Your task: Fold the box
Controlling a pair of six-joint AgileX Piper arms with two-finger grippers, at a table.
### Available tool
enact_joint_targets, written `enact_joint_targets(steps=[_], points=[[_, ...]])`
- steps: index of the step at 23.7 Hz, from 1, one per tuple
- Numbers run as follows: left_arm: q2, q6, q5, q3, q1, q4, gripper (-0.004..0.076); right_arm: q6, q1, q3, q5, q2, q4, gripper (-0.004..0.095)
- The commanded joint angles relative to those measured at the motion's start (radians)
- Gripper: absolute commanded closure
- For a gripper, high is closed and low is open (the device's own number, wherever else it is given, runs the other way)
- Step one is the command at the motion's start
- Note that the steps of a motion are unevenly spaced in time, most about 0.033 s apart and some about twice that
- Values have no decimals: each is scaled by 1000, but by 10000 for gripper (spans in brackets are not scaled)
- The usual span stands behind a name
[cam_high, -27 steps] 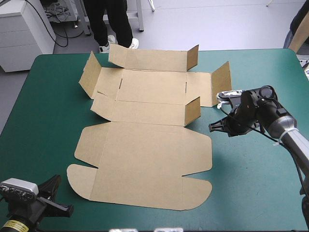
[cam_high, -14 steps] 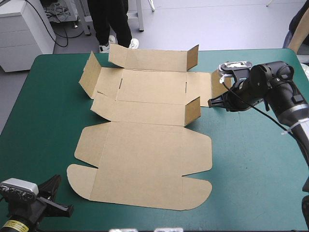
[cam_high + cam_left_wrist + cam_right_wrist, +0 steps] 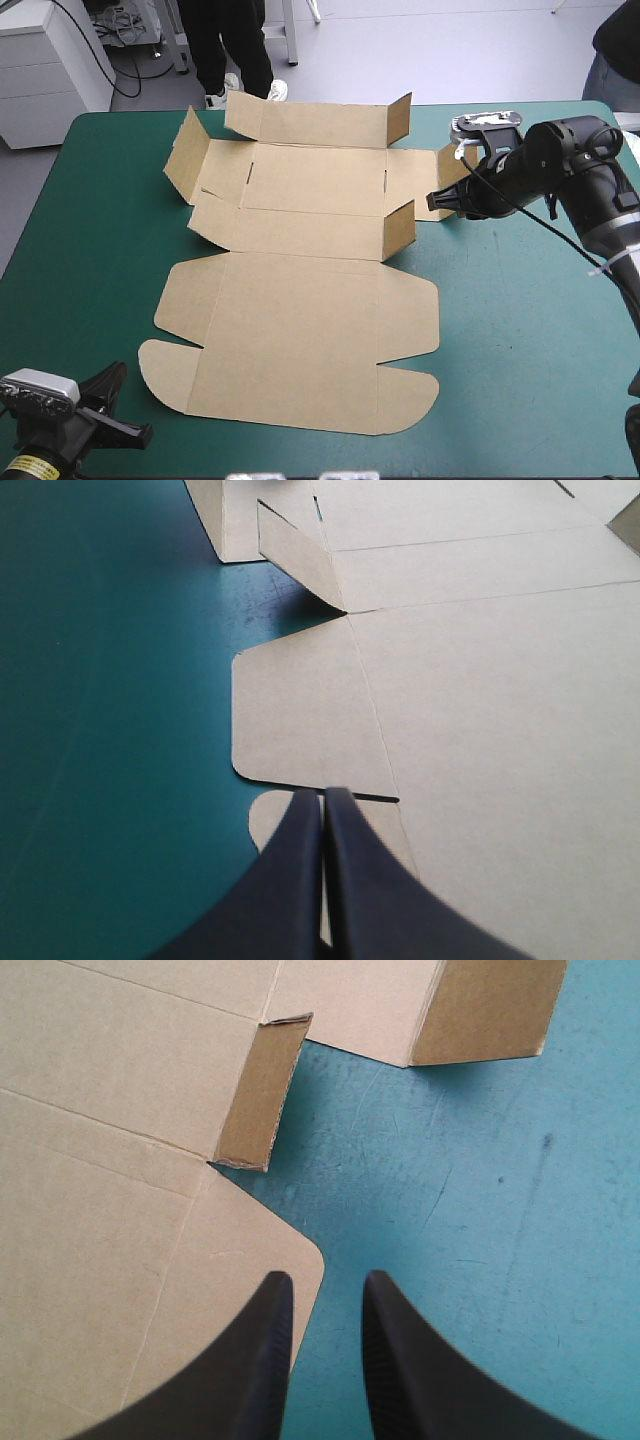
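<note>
Box, high view: the box (image 3: 300,300) lies unfolded mid-table. Its lid panel is flat toward the near edge, and its far wall and end flaps stand up. We note bare teal-green cover (image 3: 520,350) along both side edges.
Right gripper, high view: the right gripper (image 3: 432,202) has its tips just beside the box's right end flap.
Left wrist view: the left gripper (image 3: 323,800) is pinched to one point and grips nothing. It aims at the slit above the lid's rounded corner flap, with open cover alongside.
Right wrist view: the fingers (image 3: 265,1350) stand a narrow gap apart and hold nothing. One is over the lid's rounded corner, and the gap is over bare cover. We see an upright tab and the end flap ahead.
</note>
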Motion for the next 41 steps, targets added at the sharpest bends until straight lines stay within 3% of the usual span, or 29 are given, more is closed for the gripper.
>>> enact_joint_targets(steps=[1,15,33,41], points=[[15,-2,-77,-25,2,-5,732,-11,0,-32,5,-33,8,569],[15,0,-77,-25,2,-5,732,-11,0,-32,-38,83,105,541],[15,-2,-77,-25,2,-5,732,-92,0,-34,-282,341,250,541],[15,-2,-77,-25,2,-5,732,-164,0,-77,-269,417,329,541]])
